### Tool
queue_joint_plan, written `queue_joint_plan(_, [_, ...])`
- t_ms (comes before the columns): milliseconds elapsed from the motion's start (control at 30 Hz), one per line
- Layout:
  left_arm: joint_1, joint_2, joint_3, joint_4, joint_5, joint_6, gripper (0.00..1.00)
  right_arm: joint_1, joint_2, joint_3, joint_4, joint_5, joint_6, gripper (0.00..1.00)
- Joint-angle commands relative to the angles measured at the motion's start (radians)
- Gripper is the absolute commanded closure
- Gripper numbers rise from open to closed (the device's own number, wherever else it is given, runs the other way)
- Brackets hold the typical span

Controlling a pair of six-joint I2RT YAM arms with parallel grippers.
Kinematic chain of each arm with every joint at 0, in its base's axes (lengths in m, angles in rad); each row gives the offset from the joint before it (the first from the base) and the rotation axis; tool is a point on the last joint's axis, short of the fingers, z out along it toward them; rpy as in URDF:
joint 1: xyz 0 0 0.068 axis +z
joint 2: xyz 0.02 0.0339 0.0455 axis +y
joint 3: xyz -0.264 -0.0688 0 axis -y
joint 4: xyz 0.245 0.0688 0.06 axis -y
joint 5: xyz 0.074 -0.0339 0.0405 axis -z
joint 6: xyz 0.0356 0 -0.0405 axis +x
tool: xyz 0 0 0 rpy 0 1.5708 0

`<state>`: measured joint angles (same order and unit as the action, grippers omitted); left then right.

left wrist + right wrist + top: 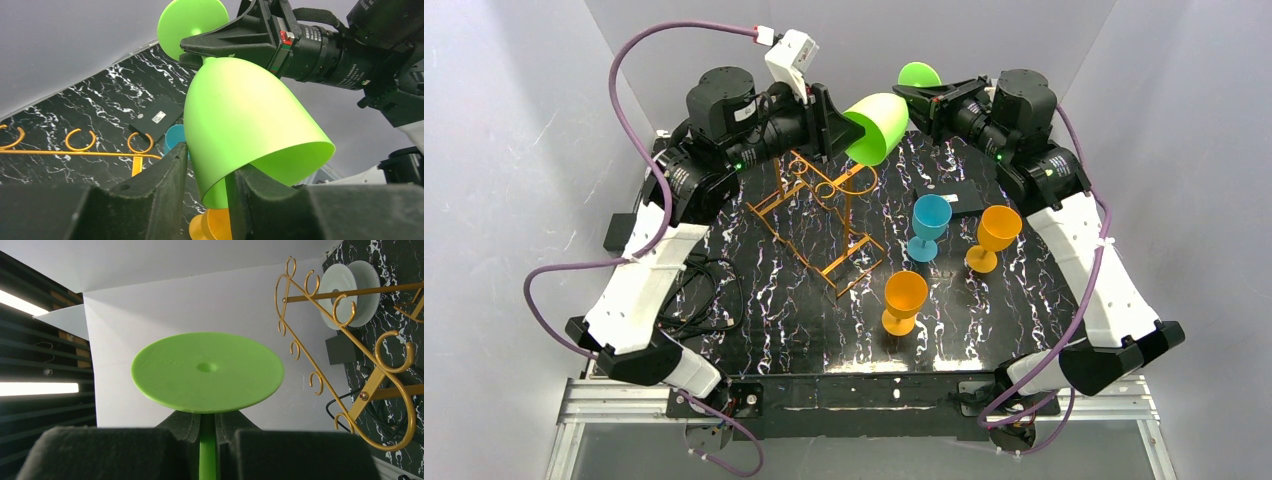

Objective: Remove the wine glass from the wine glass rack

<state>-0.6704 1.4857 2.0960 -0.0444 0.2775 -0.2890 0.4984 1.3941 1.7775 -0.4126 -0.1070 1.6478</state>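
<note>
White panel walls enclosed a black, white-veined table. Item one: wine glass, lime green, held in the air over the rear of the table, tipped so the bowl mouth faced down toward the left arm and the foot pointed toward the right arm. Item two: wine glass rack, gold wire with scroll ends, standing on the table below the glass, no wire around the stem. Item three: right gripper, fingers closed on the thin stem just beneath the round foot. Item four: left gripper, one finger outside the bowl wall and one at the inner side near the rim, both close against it; whether it had pinched firmly could not be told. Other stock: one blue glass and two orange glasses, upright beside the rack; a flat black box. Status, as judged: removal from the rack looked complete, with a handover between arms apparently in hand; outstanding, most likely, release by one arm and setting the glass down.
</note>
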Motion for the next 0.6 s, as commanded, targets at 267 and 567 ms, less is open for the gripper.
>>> queue_joint_plan(267, [-0.081,0.006,0.042,0.071,-0.133,0.143,0.93,-0.003,-0.013,0.005,0.04,-0.033,0.038,0.99])
queue_joint_plan(567, [-0.122,-0.002,0.053,0.074,-0.204,0.174,1.0,-0.003,-0.022,-0.018,0.043,-0.044,0.045,0.9])
